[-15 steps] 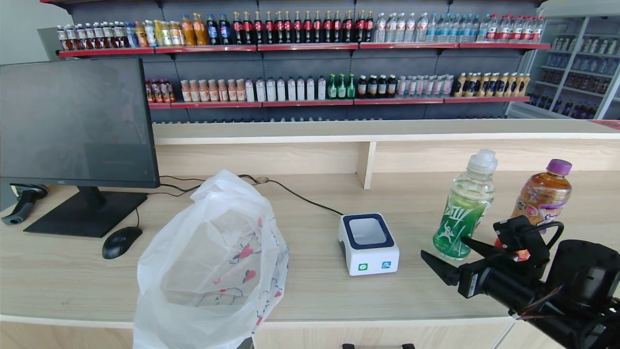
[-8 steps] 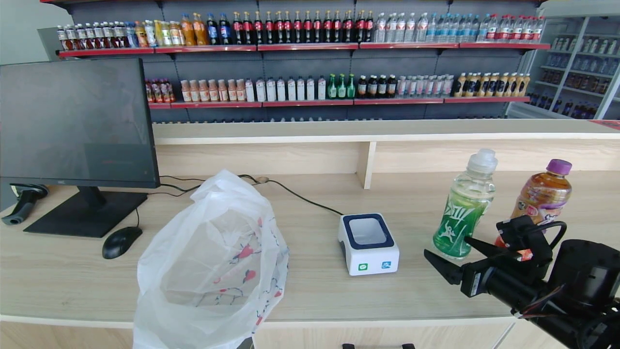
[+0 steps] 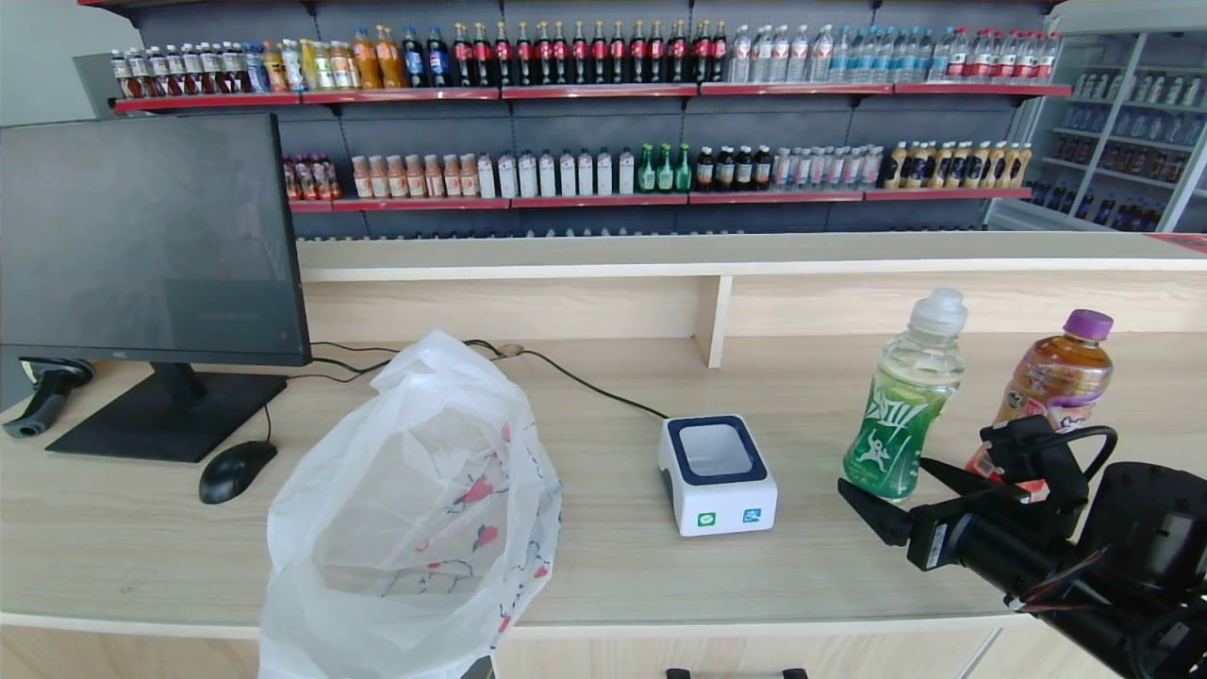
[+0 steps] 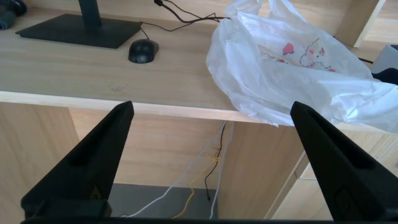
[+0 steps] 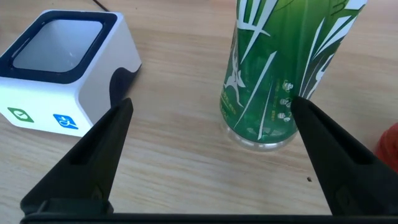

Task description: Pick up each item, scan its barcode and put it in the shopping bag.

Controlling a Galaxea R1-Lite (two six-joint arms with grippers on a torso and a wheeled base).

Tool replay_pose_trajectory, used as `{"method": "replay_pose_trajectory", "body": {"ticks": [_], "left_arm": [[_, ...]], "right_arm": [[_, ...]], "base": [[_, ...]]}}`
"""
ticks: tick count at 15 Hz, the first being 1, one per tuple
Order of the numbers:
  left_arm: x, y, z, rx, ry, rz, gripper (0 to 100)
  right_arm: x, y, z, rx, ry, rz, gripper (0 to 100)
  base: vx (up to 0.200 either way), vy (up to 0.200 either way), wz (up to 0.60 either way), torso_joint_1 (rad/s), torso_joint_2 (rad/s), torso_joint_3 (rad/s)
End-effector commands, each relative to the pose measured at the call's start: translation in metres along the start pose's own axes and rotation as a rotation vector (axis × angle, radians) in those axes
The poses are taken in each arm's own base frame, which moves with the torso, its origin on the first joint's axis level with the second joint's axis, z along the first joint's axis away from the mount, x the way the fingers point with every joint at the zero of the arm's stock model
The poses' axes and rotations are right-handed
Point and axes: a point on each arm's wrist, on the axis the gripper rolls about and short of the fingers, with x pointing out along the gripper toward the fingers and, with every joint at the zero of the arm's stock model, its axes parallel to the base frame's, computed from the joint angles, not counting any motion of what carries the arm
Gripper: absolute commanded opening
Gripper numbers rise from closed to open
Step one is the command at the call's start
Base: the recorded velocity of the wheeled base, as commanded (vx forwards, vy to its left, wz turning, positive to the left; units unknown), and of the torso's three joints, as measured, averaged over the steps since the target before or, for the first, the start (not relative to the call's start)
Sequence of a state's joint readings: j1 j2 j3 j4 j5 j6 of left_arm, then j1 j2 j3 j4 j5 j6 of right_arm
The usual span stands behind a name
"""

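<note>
R gripper [image 3: 884, 474] hangs low over the bench [image 3: 141, 528], wide apart and empty, aimed at the green bottle [image 3: 901, 415]. Its tips are just short of the bottle's base; wrist view shows no contact. Green bottle stands upright at the robot's right, w/ the orange bottle [image 3: 1056, 377] (purple cap) just beside it, farther right. Scanner [image 3: 717, 474] sits between the bottles and the shopping bag [image 3: 424, 509]. The bag slumps at the front bench edge.

L gripper [image 4: 211, 109] is also wide and empty, held just above bench level, facing the bag.

Handling, as a guess: green bottle looks full, so moderate wt. A nudge low down could tip it. Thin plastic wall prob gives under squeeze, and the glossy label prob slick. Best hold is mid-body on the label, below the shoulder, firm but not crushing. Barcode isn't visible from here, so it may need a wrist turn over the scanner window. Bag is thin floppy film w/ no stiffness, so the mouth may fold as the bottle goes in.
</note>
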State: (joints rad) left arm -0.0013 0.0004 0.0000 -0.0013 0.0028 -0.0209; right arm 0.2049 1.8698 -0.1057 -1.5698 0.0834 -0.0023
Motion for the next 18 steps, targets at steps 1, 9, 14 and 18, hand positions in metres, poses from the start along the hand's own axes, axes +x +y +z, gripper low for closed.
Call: {"method": "replay_pose_trajectory", "body": {"ticks": [1, 9, 14, 18], "left_arm": [[0.000, 0.000, 0.000, -0.001, -0.001, 0.000, 100], [0.000, 0.000, 0.000, -0.001, -0.001, 0.000, 100], [0.000, 0.000, 0.000, -0.001, -0.001, 0.000, 100], [0.000, 0.000, 0.000, -0.001, -0.001, 0.002, 100]], "right_arm": [[0.001, 0.000, 0.001, -0.001, -0.006, 0.000, 100], [0.006, -0.001, 0.001, 0.000, -0.009, 0.000, 100], [-0.001, -0.005, 0.004, 0.003, -0.023, -0.020, 100], [-0.023, 0.017, 0.015, -0.016, -0.072, 0.070, 100]], "base": [[0.000, 0.000, 0.00, 0.000, 0.00, 0.000], [0.000, 0.000, 0.00, 0.000, 0.00, 0.000], [0.000, 0.000, 0.00, 0.000, 0.00, 0.000], [0.000, 0.000, 0.00, 0.000, 0.00, 0.000]]}}
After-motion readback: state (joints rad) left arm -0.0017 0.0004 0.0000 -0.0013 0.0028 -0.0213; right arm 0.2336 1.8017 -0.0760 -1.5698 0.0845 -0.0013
